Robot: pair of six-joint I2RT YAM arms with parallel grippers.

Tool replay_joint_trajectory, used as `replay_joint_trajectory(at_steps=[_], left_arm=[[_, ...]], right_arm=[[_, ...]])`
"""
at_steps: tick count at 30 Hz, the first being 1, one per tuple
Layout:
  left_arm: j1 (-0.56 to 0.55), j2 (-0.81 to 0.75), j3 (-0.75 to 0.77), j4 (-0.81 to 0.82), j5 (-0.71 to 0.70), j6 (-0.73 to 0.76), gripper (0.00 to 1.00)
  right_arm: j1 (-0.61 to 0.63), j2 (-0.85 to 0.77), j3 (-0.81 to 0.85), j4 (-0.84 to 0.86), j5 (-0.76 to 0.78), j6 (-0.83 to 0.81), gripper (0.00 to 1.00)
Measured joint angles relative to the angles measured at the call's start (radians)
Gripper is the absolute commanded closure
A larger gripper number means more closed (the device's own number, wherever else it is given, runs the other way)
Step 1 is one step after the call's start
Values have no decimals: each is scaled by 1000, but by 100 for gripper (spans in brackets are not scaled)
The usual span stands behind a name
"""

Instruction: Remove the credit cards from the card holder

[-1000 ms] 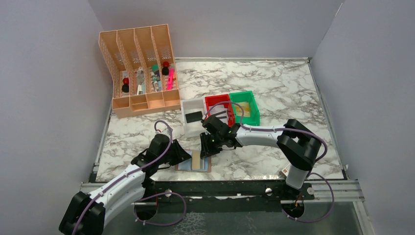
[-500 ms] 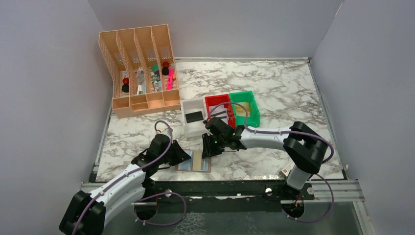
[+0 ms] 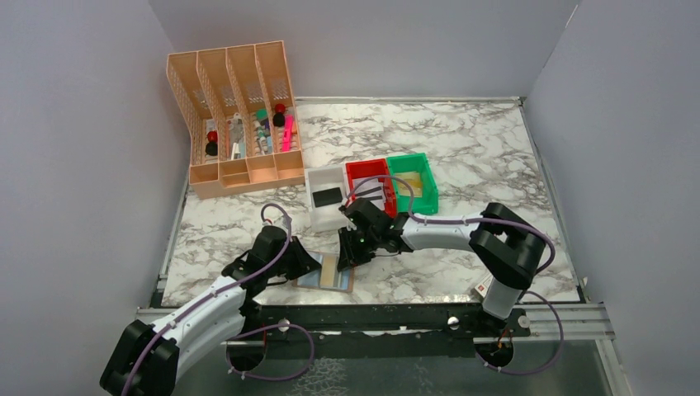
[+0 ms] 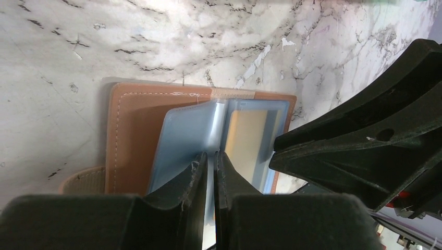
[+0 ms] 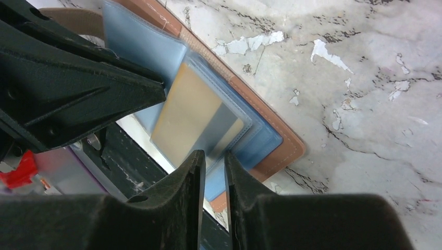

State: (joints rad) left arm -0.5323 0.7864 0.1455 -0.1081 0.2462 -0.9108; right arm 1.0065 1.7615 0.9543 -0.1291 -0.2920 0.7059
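Note:
The brown card holder (image 3: 307, 282) lies open near the table's front edge, pale blue inner faces up; it also shows in the left wrist view (image 4: 133, 130) and right wrist view (image 5: 271, 151). A tan-gold credit card (image 5: 187, 112) sits in its clear sleeve (image 4: 247, 140). My left gripper (image 3: 309, 262) is shut on the blue inner fold (image 4: 211, 155). My right gripper (image 3: 347, 254) comes from the right; its tips (image 5: 212, 155) are nearly closed at the card's near corner. A dark card (image 3: 328, 196) lies in the white bin, a tan one (image 3: 415, 186) in the green bin.
The white bin (image 3: 314, 216), red bin (image 3: 367, 169) and green bin (image 3: 410, 159) stand in a row just behind the grippers. A peach desk organiser (image 3: 235, 124) with pens stands at the back left. The table's front edge and black rail are right beside the card holder.
My right gripper has edged left onto the open card holder. The card holder has turned slightly. My left arm has stayed put.

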Motion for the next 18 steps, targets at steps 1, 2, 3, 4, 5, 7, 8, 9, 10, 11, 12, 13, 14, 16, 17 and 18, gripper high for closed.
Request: replay_joint_trajectory(at_steps=[1, 2, 3, 4, 5, 7, 8, 9, 10, 11, 12, 13, 14, 16, 17, 18], left_arm=[[0, 0, 0, 0, 0, 0, 88], [0, 0, 0, 0, 0, 0, 88], [0, 0, 0, 0, 0, 0, 88], [0, 0, 0, 0, 0, 0, 88], [0, 0, 0, 0, 0, 0, 88], [0, 0, 0, 0, -2, 0, 85], [1, 0, 0, 0, -4, 1, 83], [1, 0, 0, -1, -5, 2, 81], [1, -2, 1, -3, -6, 3, 80], [1, -5, 3, -7, -8, 3, 76], [1, -10, 5, -14, -11, 1, 73], [0, -15, 6, -18, -14, 0, 70], [0, -23, 6, -23, -18, -4, 69], [0, -45, 6, -36, -29, -12, 67], [0, -52, 6, -39, -32, -16, 67], [0, -57, 6, -39, -34, -18, 67]], right_arm=[[0, 3, 1, 2, -3, 0, 82], [0, 6, 4, 1, -5, -2, 84], [0, 12, 10, -4, -4, -5, 84], [1, 22, 24, -18, 3, -10, 84], [4, 33, 45, -40, 17, -15, 84], [15, 61, 105, -103, 60, -31, 85], [20, 74, 128, -125, 79, -39, 85], [23, 82, 144, -145, 93, -44, 85], [26, 85, 153, -157, 106, -47, 87], [28, 88, 157, -163, 117, -49, 89], [29, 90, 160, -167, 127, -50, 91], [29, 92, 163, -169, 137, -51, 93], [31, 94, 166, -167, 147, -53, 94], [33, 97, 167, -153, 154, -53, 95], [33, 98, 164, -142, 154, -54, 97], [33, 97, 157, -124, 153, -54, 98]])
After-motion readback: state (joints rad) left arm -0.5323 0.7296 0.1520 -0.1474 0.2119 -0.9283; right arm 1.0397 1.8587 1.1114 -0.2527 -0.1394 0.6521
